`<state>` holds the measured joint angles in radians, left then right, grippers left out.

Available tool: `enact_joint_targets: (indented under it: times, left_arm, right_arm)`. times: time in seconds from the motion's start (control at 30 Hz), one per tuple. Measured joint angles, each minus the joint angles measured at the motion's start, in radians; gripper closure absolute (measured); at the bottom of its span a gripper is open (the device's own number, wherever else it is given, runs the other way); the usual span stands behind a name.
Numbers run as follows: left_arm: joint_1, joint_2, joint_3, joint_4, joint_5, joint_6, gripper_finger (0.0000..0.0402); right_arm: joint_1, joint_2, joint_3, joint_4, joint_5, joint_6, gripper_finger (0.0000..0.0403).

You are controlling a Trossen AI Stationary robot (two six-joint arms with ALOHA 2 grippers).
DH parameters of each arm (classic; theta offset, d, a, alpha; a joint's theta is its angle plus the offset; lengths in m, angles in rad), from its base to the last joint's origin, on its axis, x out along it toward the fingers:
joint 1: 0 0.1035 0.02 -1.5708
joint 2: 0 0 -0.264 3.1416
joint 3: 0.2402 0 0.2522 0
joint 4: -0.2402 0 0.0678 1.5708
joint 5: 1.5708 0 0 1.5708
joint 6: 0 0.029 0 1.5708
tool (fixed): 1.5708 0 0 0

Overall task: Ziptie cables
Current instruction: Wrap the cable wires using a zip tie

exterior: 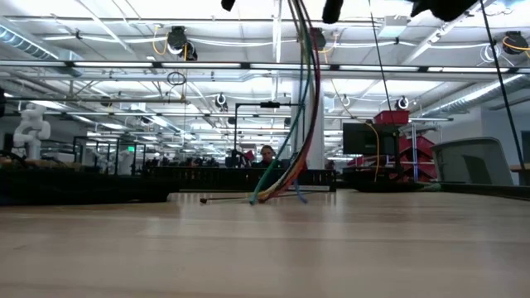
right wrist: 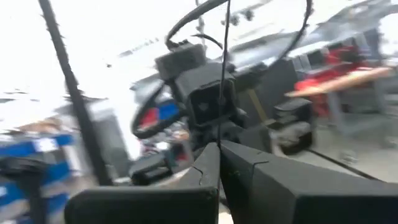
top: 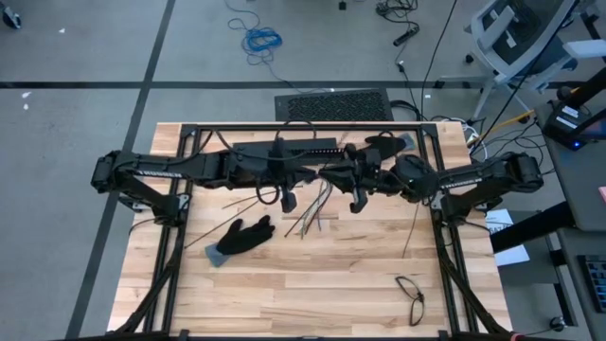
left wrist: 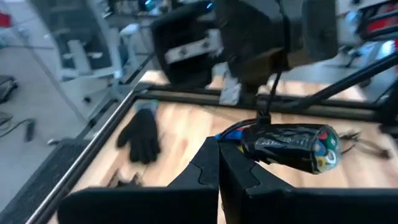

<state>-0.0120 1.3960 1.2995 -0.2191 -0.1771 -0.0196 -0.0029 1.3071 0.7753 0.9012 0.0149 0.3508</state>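
**Cable Bundle Raised Above the Wooden Bench**

Pale butcher-block planks form my work surface, smooth and matte, with straight seams running across its width and a black metal frame around it. Beyond the far edge lies grey floor, where a coiled blue cord and a ribbed black mat rest.

My left gripper sits near the middle of the bench, raised above it, its two flat black fingers pressed fully together. Just beside its tips I see the cut end of the cables: a stubby cylinder wrapped in glossy, crinkled black covering, with round coloured cores, yellow, green and white among them, showing at its face. Whether my fingers pinch anything there I cannot tell.

My right gripper is also closed, its fingertips meeting; a thin black line runs upward from between them. It is close to the left one, near the bench centre.

From table height, the cables hang as a slim multicoloured strand, red, green and yellow visible, curving down to touch the planks far back.

A limp black fabric glove lies flat on the bench's left half. Thin stiff strips fan out near the middle. Dark-rimmed spectacles rest toward the front right.
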Motion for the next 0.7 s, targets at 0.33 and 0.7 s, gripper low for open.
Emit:
enact_joint_targets:
  times: [0.33,0.7]
  left_arm:
    - [-0.071,-0.005,0.0,0.013,0.086,-0.002,0.0402]
    - [-0.1,0.019,-0.048,0.116,0.045,-0.137,0.0401]
  right_arm:
    - [-0.077,0.131,0.066,0.114,-0.281,0.139,0.0403]
    - [-0.097,0.08,0.071,0.056,-0.26,0.089,0.0403]
